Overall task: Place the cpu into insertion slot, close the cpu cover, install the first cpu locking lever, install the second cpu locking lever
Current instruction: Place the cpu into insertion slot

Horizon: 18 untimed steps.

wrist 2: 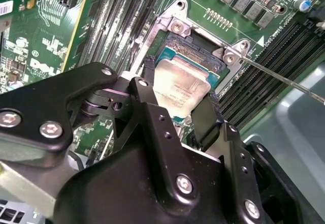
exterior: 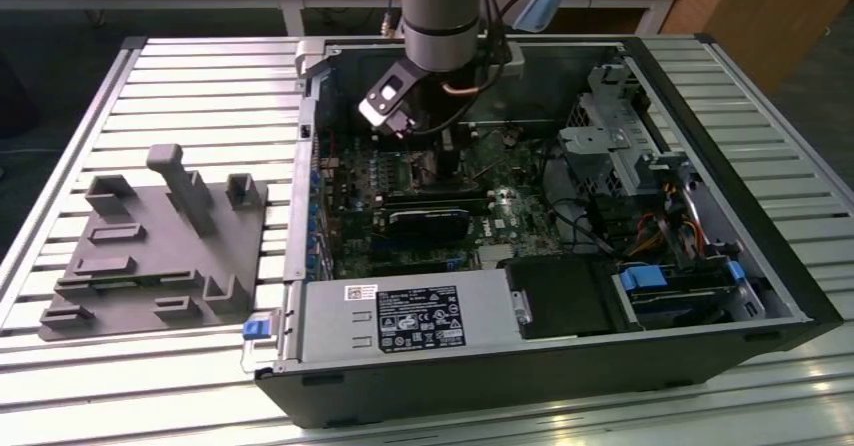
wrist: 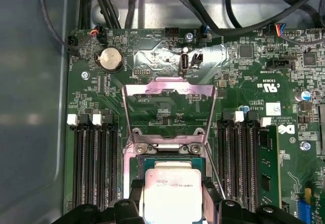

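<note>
- The two black metal fingers [wrist 2: 204,120] are drawn narrow and grip the small, flat, square cpu with a silvery-tan metal top [wrist 2: 179,88] by two opposite edges; both wrist views show the chip clamped between them.
- Directly below the fingertips is the square insertion slot [wrist 2: 190,46] with its grey metal corner brackets. The cpu is at the slot's opening, but I cannot tell whether it is already seated.
- Just beyond the fingertips in the first wrist view, the thin grey metal cpu cover with a square window [wrist: 170,88] is flipped open, hinged at the far edge of the slot and clear of the chip [wrist: 172,196].
- A thin steel locking lever [wrist 2: 284,80] slants away from the bracket beside one finger, not latched down.
- Long black memory slots [wrist: 91,163] run along both sides of the fingers [wrist: 133,189] on the green motherboard [wrist: 244,82].
- In the exterior view, the silver robot arm [exterior: 441,6] reaches down into the open black computer case [exterior: 534,376], which lies on the slatted aluminium bench [exterior: 200,76].
- Well apart from the fingers, a grey moulded fixture plate [exterior: 147,256] lies on the bench at the exterior view's left.
</note>
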{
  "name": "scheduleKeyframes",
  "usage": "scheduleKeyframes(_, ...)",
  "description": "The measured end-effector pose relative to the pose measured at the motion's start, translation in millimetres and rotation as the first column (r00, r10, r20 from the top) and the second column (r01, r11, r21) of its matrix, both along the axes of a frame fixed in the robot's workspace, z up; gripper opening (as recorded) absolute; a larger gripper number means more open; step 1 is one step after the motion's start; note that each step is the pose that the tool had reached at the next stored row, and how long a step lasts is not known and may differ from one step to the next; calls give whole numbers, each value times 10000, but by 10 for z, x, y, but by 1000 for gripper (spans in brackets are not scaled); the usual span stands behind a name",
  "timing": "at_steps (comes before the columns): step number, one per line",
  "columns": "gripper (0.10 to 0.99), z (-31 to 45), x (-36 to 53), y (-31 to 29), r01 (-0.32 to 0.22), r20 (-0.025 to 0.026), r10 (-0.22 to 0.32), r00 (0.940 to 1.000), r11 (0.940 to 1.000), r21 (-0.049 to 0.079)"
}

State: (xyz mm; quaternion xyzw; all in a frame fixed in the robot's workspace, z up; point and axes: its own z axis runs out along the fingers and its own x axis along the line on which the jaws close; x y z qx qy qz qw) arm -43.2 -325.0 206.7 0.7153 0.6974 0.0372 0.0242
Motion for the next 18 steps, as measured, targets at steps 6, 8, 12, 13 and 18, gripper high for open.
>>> scheduleKeyframes(6, 541, -45, -8, 10, 11, 0, -11, 10000, 10000, 0)
scheduleKeyframes(8, 541, -59, -11, 13, 12, 0, -12, 10000, 10000, 0)
scheduleKeyframes(12, 541, -81, -16, 22, 12, 0, -12, 10000, 10000, 0)
scheduleKeyframes(13, 541, -85, -17, 26, 12, 0, -12, 10000, 10000, 0)
scheduleKeyframes(18, 541, -103, -28, 36, 12, 1, -12, 10000, 10000, 1)
